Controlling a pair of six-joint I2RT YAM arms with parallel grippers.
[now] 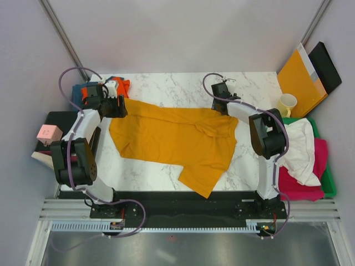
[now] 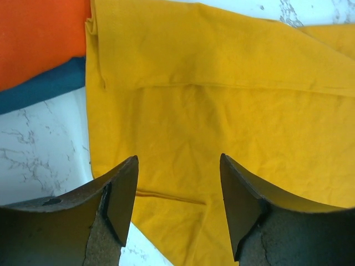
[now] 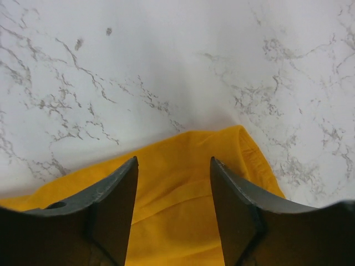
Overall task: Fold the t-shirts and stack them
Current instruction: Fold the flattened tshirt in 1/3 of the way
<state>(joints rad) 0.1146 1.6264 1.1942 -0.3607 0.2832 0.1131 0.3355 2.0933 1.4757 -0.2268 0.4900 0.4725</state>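
We note the mustard-yellow t-shirt (image 1: 177,138) spread rumpled across the marble surface (image 1: 166,86). The left gripper (image 2: 178,160) hangs over its far left corner, jaws apart, holding nothing. The right gripper (image 3: 173,163) is at its far right edge, likewise parted and empty.

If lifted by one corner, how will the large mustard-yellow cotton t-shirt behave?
Probably floppy: the mustard-yellow t-shirt lies creased and bunched on the marble table. Likely light, since its folds lie flat. Its wide spread suggests trailing cloth would drag.
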